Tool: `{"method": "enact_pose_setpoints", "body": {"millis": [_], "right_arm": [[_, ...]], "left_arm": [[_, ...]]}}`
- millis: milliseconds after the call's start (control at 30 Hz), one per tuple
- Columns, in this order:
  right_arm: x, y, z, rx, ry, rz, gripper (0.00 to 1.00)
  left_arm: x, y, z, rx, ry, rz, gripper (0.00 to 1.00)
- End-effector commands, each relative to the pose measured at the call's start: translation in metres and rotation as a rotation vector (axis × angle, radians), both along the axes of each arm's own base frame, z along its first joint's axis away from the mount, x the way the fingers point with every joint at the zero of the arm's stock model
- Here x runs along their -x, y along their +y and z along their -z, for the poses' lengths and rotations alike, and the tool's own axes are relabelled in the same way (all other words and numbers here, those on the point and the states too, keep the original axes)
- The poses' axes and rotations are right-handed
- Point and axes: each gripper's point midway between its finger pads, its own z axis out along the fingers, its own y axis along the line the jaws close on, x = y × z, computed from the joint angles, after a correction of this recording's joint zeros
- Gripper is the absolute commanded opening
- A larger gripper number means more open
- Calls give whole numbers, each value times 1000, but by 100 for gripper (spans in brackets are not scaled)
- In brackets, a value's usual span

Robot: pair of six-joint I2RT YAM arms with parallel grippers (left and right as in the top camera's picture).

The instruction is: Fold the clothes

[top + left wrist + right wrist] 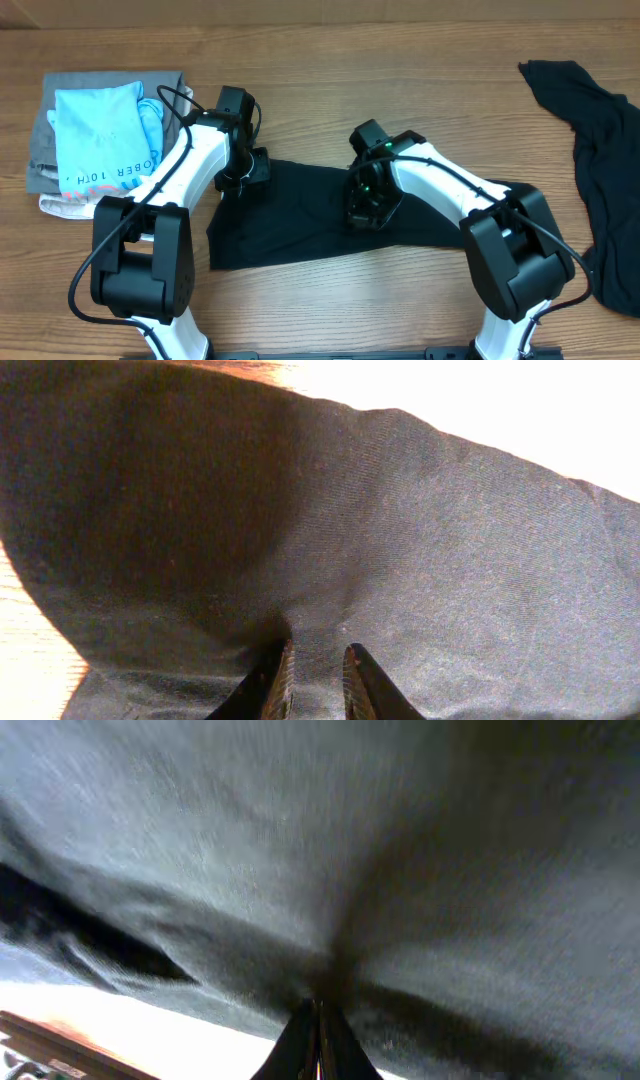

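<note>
Black shirt (290,230) runs left to right; left gripper (318,652) hovers open over its left corner. Right gripper (317,1010), closed, pinches its middle.

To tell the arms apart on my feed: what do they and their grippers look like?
Left arm and right arm match: white shells, black joints, black cables. Right arm alone shows a green light. Left gripper and right gripper: slim black tapered fingers.
</note>
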Motion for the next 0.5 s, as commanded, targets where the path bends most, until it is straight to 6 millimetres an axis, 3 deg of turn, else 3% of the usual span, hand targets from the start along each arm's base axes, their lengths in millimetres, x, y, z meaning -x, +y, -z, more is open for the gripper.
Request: {"method": "enact_pose_setpoints", "body": {"millis": [0,300,367,467], "right_arm": [[5,4,-5,22,-24,-19,4],[9,-9,4,181,-53,31,4],[9,-14,8,205,-64,30,4],[12,-18,13,219,-57,32,4]], "left_arm": [[3,1,4,-15,9,-2,21],[4,1,4,-16,14,-1,21],[5,1,4,-16,17,-1,8],[2,1,-5,-15,8,-3,4]]}}
